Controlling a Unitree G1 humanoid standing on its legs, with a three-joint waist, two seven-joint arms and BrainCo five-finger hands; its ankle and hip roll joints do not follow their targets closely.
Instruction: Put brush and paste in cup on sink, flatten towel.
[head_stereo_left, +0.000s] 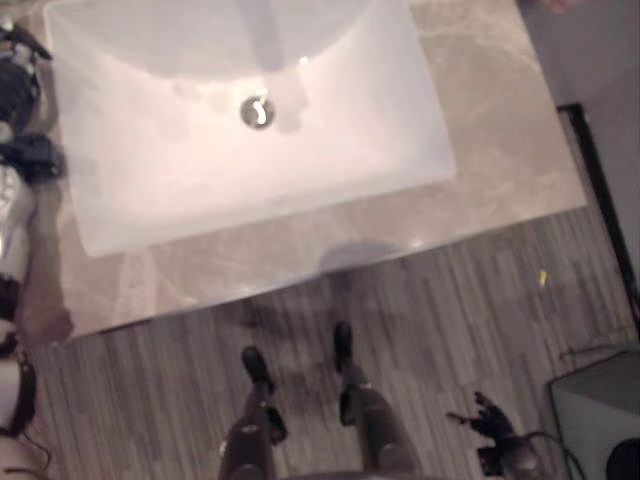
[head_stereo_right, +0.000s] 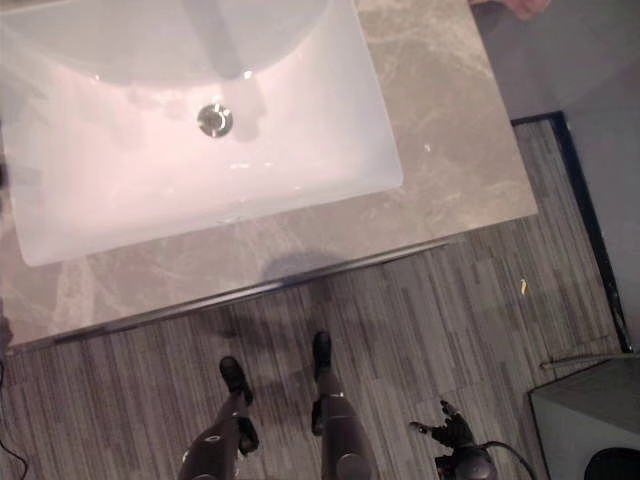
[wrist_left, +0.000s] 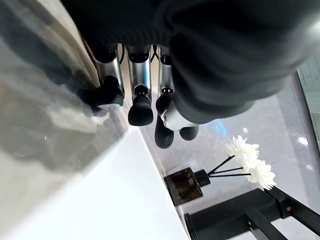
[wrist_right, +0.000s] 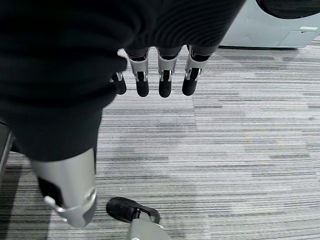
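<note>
A white rectangular sink (head_stereo_left: 330, 140) with a metal drain (head_stereo_left: 257, 111) sits in a grey marble counter (head_stereo_left: 500, 130). My left hand (head_stereo_left: 20, 100) is at the counter's left end, beside the sink's left rim. In the left wrist view its fingers (wrist_left: 140, 107) are relaxed at the counter and hold nothing. My right hand (head_stereo_left: 490, 420) hangs low at my right side over the striped floor. Its fingers (wrist_right: 165, 80) are straight and empty.
A dark diffuser bottle (wrist_left: 184, 186) with white flower reeds (wrist_left: 250, 160) stands on the counter beyond my left hand, next to a black fixture (wrist_left: 250, 220). A grey bin (head_stereo_left: 600, 420) stands on the floor at the lower right. A small yellow scrap (head_stereo_left: 543, 278) lies on the floor.
</note>
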